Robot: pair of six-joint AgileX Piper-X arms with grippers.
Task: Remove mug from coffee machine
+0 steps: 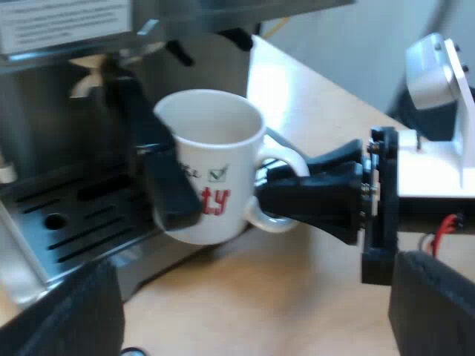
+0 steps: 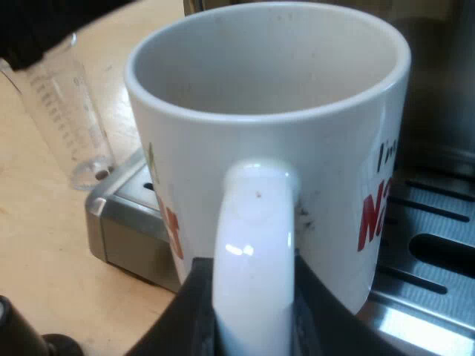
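R gripper (image 2: 252, 326) pinches mug (image 2: 312, 148) handle by drip tray (image 2: 434, 222).

It looks like a robotics lab's coffee bench: a brushed-steel espresso machine (image 1: 44, 126) stands on a pale wooden tabletop (image 1: 297, 297) near a clear graduated measuring glass (image 2: 70, 119), and the black right gripper (image 2: 254, 304) holds a white ceramic mug (image 1: 215, 148).

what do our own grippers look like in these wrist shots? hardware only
Left gripper: two wide matte-black fingers with rounded edges. Right gripper: two black fingers tapering toward the tips, mounted on a black bracket fastened with small metal screws, with a white housing behind it. No markings visible.
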